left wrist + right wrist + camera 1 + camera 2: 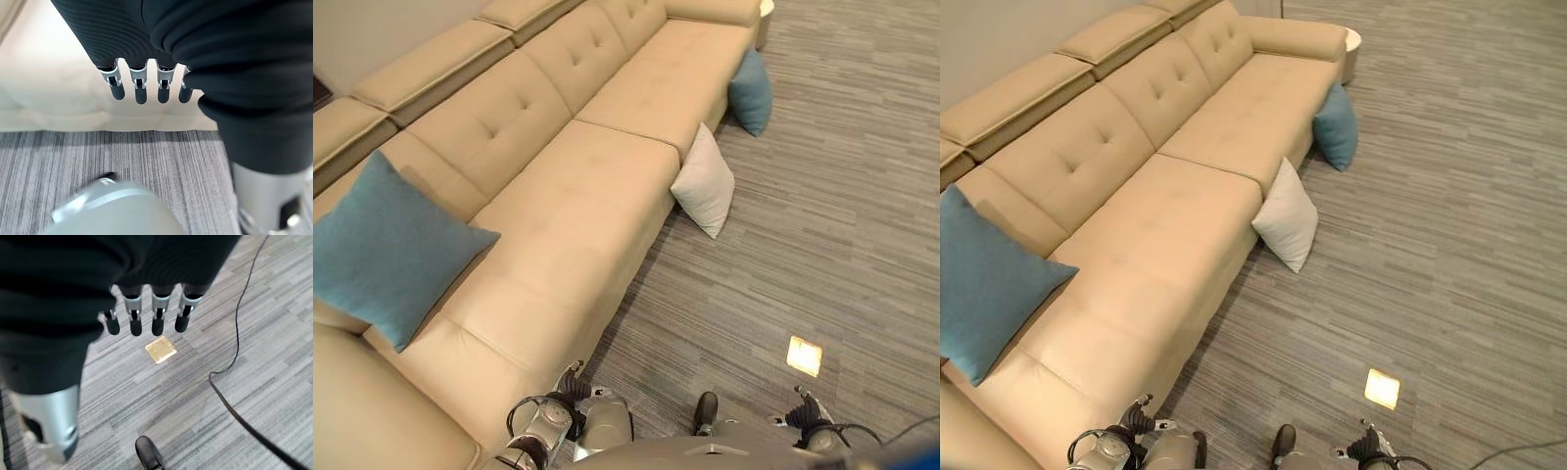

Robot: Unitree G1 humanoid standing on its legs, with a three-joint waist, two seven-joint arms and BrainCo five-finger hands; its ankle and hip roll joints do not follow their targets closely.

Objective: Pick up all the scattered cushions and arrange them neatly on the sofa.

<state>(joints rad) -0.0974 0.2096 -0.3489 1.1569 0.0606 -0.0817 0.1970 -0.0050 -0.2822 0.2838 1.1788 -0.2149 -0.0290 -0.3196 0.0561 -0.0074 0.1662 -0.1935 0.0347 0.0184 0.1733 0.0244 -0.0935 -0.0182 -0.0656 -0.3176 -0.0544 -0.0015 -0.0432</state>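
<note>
A long beige sofa [578, 196] runs along the left. One blue cushion [386, 250] leans upright against its backrest at the near end. A white cushion [705, 181] stands on the grey carpet, propped against the sofa's front at mid-length. Farther along, a second blue cushion [751, 90] leans on the sofa front in the same way. My left hand [141, 88] hangs beside the near sofa edge with straight fingers and holds nothing. My right hand [157, 318] hangs over the carpet, fingers straight and empty. Both hands are well short of the floor cushions.
A square brass floor plate [804, 355] is set into the carpet just ahead on the right, below my right hand [161, 350]. A small round white table [1352, 39] stands at the sofa's far end. Open carpet stretches to the right of the sofa.
</note>
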